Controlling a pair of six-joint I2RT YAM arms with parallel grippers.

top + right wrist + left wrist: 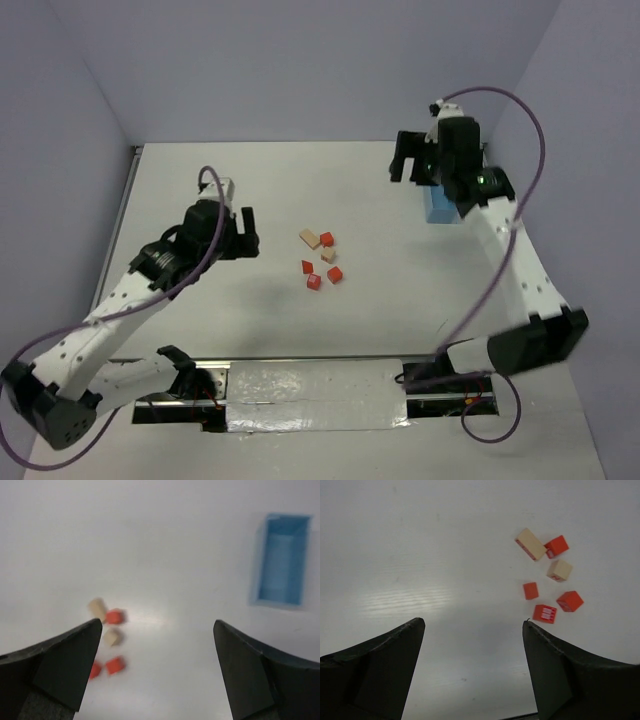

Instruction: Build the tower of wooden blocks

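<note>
Several small wood blocks lie loose and unstacked on the white table. They are a tan slab (310, 238), a tan cube (328, 256) and red-orange blocks (327, 239) (334, 274) (314, 282). In the left wrist view the tan slab (530, 544), tan cube (559, 570) and red blocks (544, 613) lie ahead to the right. My left gripper (250, 233) (473, 623) is open and empty, left of the blocks. My right gripper (408, 172) (157, 623) is open and empty, raised at the back right. Its view shows the blocks blurred (114, 616).
A light blue rectangular box (440, 208) (280, 560) stands at the right, partly behind the right arm. Pale walls close in the table on three sides. A shiny strip runs along the near edge (310, 385) between the arm bases.
</note>
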